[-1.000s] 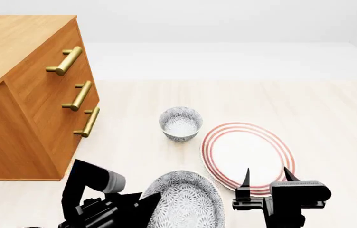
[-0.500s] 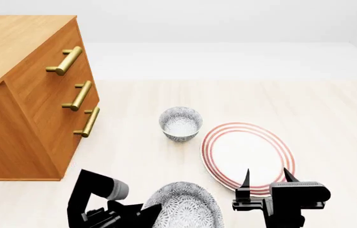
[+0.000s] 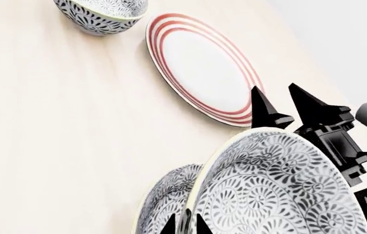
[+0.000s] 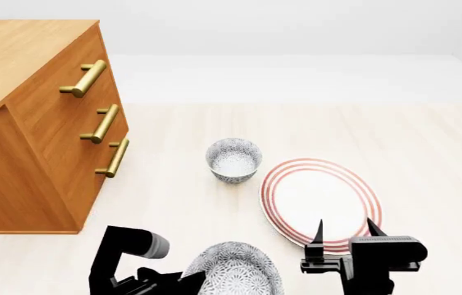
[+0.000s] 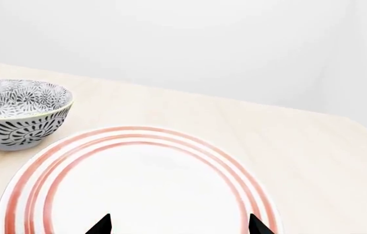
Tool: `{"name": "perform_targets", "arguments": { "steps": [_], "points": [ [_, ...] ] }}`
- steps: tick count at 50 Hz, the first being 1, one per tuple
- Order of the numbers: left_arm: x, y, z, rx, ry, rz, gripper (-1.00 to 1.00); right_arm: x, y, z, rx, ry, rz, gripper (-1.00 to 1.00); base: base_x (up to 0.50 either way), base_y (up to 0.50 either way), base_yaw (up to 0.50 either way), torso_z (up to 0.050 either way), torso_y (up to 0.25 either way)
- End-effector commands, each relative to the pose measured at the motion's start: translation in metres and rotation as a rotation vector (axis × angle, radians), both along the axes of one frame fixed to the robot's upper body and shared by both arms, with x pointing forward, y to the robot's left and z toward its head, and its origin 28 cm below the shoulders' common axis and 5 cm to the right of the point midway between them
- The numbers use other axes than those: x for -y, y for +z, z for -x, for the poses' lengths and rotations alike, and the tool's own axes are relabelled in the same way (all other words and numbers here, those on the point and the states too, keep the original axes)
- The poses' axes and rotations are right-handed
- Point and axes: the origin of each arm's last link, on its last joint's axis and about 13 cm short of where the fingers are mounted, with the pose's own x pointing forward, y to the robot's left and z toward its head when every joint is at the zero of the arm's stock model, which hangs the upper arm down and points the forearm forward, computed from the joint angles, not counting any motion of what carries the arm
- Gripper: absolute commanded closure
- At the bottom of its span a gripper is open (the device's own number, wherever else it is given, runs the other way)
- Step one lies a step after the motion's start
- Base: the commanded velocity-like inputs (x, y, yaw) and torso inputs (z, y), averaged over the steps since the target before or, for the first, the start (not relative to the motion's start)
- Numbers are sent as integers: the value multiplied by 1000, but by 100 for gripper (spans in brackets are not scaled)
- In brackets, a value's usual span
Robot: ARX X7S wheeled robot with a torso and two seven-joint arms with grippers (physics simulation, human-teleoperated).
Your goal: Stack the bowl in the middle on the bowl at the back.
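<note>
The bowl at the back (image 4: pixel 233 158) stands upright on the pale table, also seen in the wrist views (image 3: pixel 102 14) (image 5: pixel 17 114). The bowl in the middle (image 4: pixel 235 270) (image 3: pixel 281 190) is off the table and tilted on edge, its grey-patterned inside showing. My left gripper (image 3: pixel 186 227) is shut on its rim. Just behind it in the left wrist view lies a third patterned bowl (image 3: pixel 165 200). My right gripper (image 4: pixel 346 235) (image 5: pixel 178 226) is open with nothing between its fingers, over the near edge of the plate.
A flat white plate with red rings (image 4: pixel 321 198) (image 3: pixel 203 68) (image 5: pixel 138 185) lies right of the back bowl. A wooden dresser with brass handles (image 4: pixel 34 129) stands at the left. The right gripper's fingers (image 3: pixel 265 105) show close beside the held bowl.
My left arm has drawn back toward the bottom of the head view, carrying the tilted bowl with it. The right arm, the back bowl and the plate have not moved.
</note>
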Motion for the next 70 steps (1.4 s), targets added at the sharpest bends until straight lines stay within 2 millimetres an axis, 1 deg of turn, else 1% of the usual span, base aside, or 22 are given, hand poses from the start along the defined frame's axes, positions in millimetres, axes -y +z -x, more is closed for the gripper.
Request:
{"name": "perform_targets", "arguments": {
  "steps": [1,38,58,70],
  "points": [
    [5,-3,3,-28,-14,-10,100,1,0,1,2,-4,-2,-100,0,0,0,0,0],
    [9,-14,-5,-78,21,-45,100,1,-1,0,0,-4,-6,-100,0,0,0,0,0],
    [14,-21,-6,-117,-24,-52,100,1,-2,1,0,-6,-8,-100,0,0,0,0,0],
    [16,-21,-6,-105,-53,-48,100,2,-2,1,-3,-5,-9,-100,0,0,0,0,0]
  ]
}}
